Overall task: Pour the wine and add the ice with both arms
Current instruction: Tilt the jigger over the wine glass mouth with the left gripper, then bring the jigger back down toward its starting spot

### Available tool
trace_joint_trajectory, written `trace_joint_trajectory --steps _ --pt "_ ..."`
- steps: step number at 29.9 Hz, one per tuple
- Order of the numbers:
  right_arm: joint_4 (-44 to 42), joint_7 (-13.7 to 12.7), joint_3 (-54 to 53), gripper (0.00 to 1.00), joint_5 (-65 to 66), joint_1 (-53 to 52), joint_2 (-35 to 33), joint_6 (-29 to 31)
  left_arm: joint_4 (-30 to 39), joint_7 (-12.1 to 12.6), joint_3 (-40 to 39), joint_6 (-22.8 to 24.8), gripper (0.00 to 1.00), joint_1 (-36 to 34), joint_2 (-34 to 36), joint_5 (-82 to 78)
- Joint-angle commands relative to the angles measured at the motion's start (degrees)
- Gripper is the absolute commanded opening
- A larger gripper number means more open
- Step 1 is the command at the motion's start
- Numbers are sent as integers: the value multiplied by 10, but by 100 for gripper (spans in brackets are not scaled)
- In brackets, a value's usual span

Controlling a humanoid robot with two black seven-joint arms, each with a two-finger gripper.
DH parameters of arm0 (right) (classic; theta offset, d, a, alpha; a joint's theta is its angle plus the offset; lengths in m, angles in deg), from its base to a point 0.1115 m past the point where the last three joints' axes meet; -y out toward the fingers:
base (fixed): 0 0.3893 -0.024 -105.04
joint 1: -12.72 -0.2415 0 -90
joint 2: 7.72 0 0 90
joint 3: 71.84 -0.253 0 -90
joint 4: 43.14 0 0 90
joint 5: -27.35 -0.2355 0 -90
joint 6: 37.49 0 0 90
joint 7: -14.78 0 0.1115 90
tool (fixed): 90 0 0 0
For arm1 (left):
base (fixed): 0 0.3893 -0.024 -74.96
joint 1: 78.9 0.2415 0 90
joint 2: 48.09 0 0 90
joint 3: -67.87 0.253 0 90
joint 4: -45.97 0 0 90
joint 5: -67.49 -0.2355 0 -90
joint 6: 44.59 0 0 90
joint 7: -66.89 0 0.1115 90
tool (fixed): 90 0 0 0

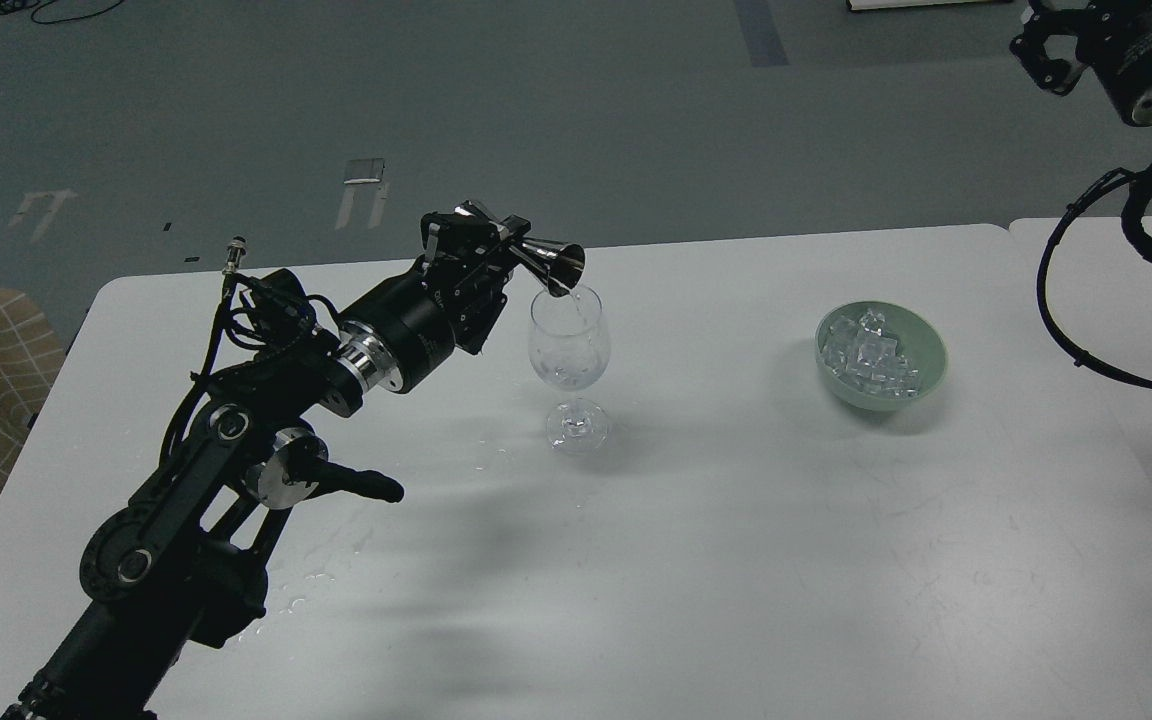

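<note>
One left gripper clamps a steel jigger by its waist, tipped over the wine glass. Wine runs thin, splashes easily. Ice in bowl: slippery. Right gripper at top right.

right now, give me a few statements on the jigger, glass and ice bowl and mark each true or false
1. The left gripper holds a metal jigger tipped over the wine glass. True.
2. The wine glass lies on its side. False: it stands upright on the white table.
3. The ice sits in a pale green bowl to the right of the glass. True.
4. The right arm is reaching into the bowl. False: it is up at the top right corner, clear of the bowl.
5. Ice cubes are scattered across the table. False: they are all in the bowl.
</note>
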Motion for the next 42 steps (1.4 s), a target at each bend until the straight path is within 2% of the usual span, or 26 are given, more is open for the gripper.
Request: trace_joint_trajectory --steps 1,9,30,37,42 --pt "6 0 0 100 0 1 0 -3 0 -12 1 1 0 1 10 -33" --pt "10 0 0 100 0 0 0 -3 3 -14 1 1 0 -3 16 -51" --pt "12 1 0 100 0 -4 6 -2 65 -15 27 1 0 -23 58 -154" --pt "12 1 1 100 0 1 1 -2 66 -11 3 -7 0 -10 39 -59" --pt "11 1 1 100 0 2 0 -2 68 -8 -52 -5 0 19 32 20"
